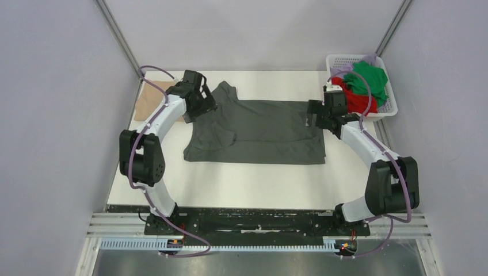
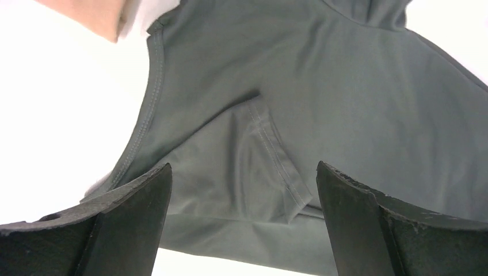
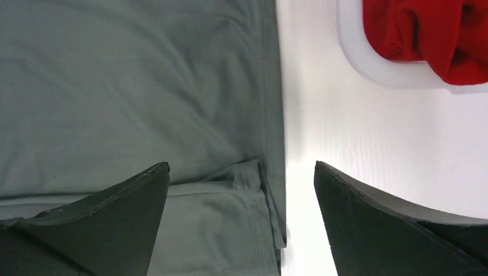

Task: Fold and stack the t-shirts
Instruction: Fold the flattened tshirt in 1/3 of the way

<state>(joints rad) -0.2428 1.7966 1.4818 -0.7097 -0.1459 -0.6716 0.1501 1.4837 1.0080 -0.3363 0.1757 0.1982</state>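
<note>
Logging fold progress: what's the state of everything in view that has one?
grey t-shirt: laid flat, partly folded
left gripper: open, over a sleeve
right gripper: open, over the hem edge
white basket: holding unfolded shirts
red t-shirt: crumpled in basket
green t-shirt: crumpled atop the red one
tan item: lying flat, partly hidden

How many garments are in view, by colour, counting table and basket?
Grey shirt: 1, spread on the table
Tan garment: 1, folded, far left
Red garment: 1, in the basket
Green garment: 1, in the basket
Lavender garment: 1, in the basket
Total: 5 visible. Cannot tell if more lie buried in the basket.
</note>
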